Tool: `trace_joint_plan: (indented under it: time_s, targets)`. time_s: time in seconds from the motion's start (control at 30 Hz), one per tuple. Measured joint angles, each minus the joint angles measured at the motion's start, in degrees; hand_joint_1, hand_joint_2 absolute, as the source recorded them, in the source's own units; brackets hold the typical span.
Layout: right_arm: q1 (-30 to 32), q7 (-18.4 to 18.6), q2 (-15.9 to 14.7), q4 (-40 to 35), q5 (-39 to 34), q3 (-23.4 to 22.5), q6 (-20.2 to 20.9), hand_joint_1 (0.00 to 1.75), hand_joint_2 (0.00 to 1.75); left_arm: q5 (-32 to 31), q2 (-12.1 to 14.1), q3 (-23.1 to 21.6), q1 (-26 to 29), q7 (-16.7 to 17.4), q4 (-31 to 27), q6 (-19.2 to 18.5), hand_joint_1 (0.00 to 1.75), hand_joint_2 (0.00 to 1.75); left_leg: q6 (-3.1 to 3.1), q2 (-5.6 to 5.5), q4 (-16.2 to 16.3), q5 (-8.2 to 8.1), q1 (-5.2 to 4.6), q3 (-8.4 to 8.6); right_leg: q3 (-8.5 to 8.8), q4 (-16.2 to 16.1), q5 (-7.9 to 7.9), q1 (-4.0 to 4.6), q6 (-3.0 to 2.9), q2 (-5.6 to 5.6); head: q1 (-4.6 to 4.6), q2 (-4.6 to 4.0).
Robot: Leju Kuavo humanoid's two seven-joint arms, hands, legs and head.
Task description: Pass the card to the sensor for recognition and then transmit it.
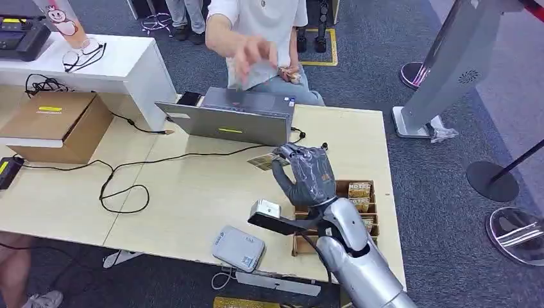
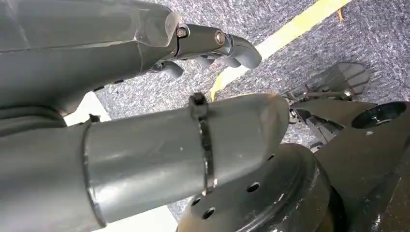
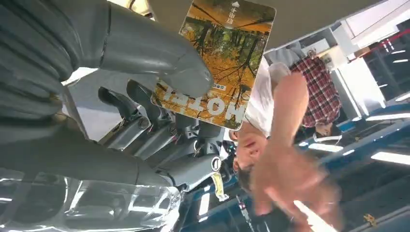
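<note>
Head view: the right robot hand (image 1: 306,173) was raised above the counter (image 1: 192,192), pinching the card (image 1: 266,160) by one end and holding it up before the person's hand (image 1: 256,54) reaching in from across the laptop (image 1: 231,119). This placement suggested the stage before recognition, the card kept in the hand and still to be brought to the sensor pad. The white sensor pad (image 1: 238,248) lay near the counter's front edge, apart from the card. A wooden box (image 1: 335,192) beside the wrist held further cards standing in its compartments (their number could not be told).

Left wrist view: the left robot hand (image 2: 212,46) hung over grey carpet, fingers extended and grasping nothing.

Right wrist view: the thumb (image 3: 159,58) pressed the card (image 3: 217,58) against the fingers (image 3: 159,130), leaving most of its printed face free. The person's hand (image 3: 285,169) was blurred, close to the card but not touching.
</note>
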Motion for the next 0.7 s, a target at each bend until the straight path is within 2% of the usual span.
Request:
trace_joint_plan:
  time_s: [0.17,0.7]
  targets:
    - [0.09,-1.48,0.00,-0.24,-4.61,0.20,3.60,1.75,1.75,0.24,0.02,0.00,0.04,0.00,0.00,-0.28,0.00,0.00,0.00,0.00,0.00,0.00,0.00,0.00,0.00,0.00,0.00,0.00,0.00,0.00,0.00,0.00]
    - [1.01,-4.42,0.00,-2.10,-22.72,2.91,23.04,1.75,1.75,0.83,0.02,0.02,0.66,-0.61,0.00,-0.68,0.00,0.00,0.00,0.00,0.00,0.00,0.00,0.00,0.00,0.00,0.00,0.00,0.00,0.01,0.00,0.00]
